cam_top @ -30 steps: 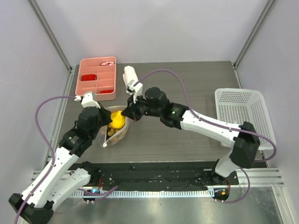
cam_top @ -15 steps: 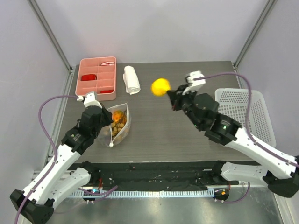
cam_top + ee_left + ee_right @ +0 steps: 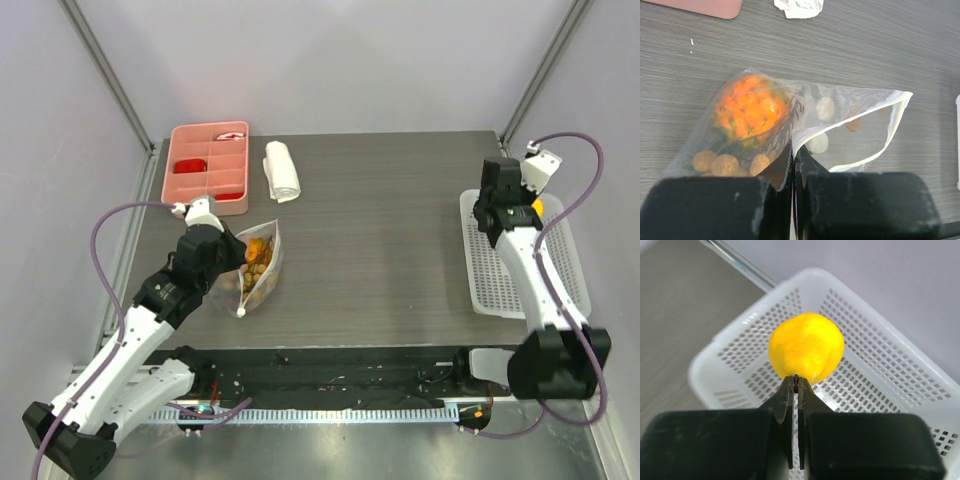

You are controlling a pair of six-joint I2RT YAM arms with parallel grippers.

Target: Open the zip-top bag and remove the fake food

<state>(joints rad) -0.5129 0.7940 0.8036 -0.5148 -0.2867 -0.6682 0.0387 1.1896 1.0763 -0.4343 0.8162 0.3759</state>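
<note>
Over basket [image 3: 715, 347], right fingers [image 3: 791, 390] pinch fruit [image 3: 806, 346]; left fingers [image 3: 785, 167] seemingly pinch bag [image 3: 840, 125]

A grey wood-grain table [image 3: 380, 240] sits between pale, perhaps lilac-tinted walls [image 3: 340, 60].

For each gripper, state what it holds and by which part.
The zip-top bag, pinched at its mouth rim by the left gripper; the yellow fruit, pinched at its lower edge by the right gripper.
</note>
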